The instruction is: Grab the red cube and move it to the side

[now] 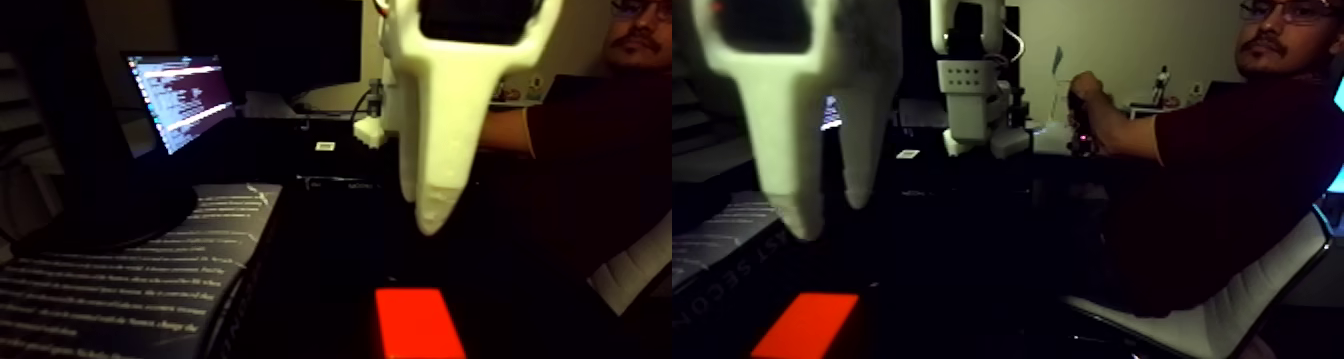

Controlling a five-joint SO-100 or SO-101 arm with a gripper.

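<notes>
Gripper [425, 218] position: suspended above the dark table, white fingers pointing down, shown large and blurred in both halves of the fixed view. In the left half the fingers overlap into one taper; in the right half two tips stand slightly apart with a narrow dark gap — jaws released, nothing between them. Red cube [418, 323] position: on the table at the bottom edge, below the fingertips and clear of them, partly cut off by the frame. Printed sheet [120, 283] lies left of the cube. Lit monitor [180, 98] stands behind. Seated person [1210, 173] occupies the right side — one hand raised.
</notes>
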